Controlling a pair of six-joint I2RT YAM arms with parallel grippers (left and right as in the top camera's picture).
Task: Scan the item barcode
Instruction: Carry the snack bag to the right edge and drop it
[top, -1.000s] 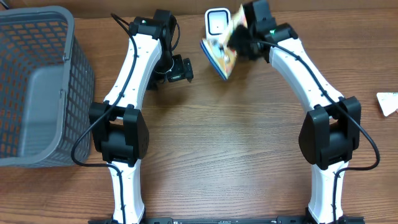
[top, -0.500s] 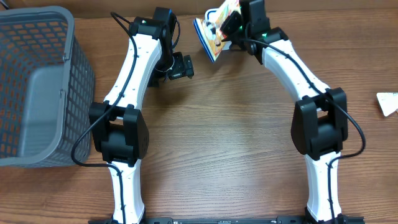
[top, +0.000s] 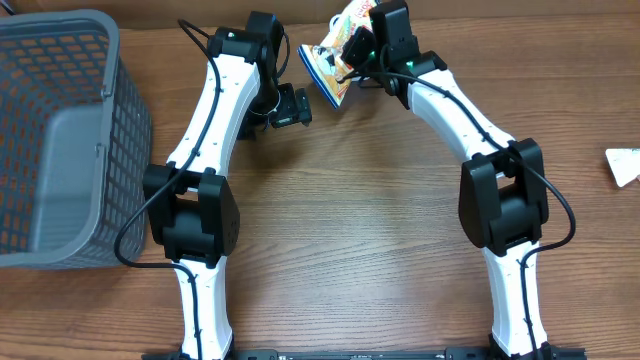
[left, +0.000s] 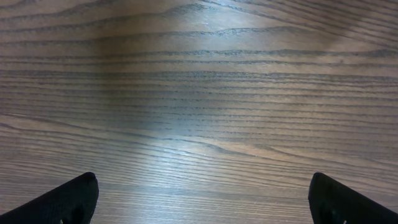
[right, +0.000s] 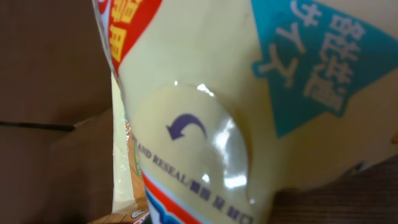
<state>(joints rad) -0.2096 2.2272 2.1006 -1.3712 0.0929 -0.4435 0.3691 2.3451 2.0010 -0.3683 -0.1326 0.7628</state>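
The item is a yellowish snack packet (top: 330, 62) with red, blue and orange print, held tilted above the far edge of the table. My right gripper (top: 358, 48) is shut on it. The packet (right: 205, 112) fills the right wrist view, showing a blue arrow, a reseal line and a turquoise patch, and it hides the fingers. No barcode shows in any view. My left gripper (top: 291, 110) hangs open over bare wood just left of the packet. Its two black fingertips (left: 65, 200) stand far apart with nothing between them.
A grey plastic basket (top: 60, 140) stands at the left side of the table. A small white object (top: 625, 165) lies at the right edge. Both arm bases sit along the near edge.
My right arm has carried the packet left and toward the far edge, covering the white device that showed there a second ago. The left arm has not moved.
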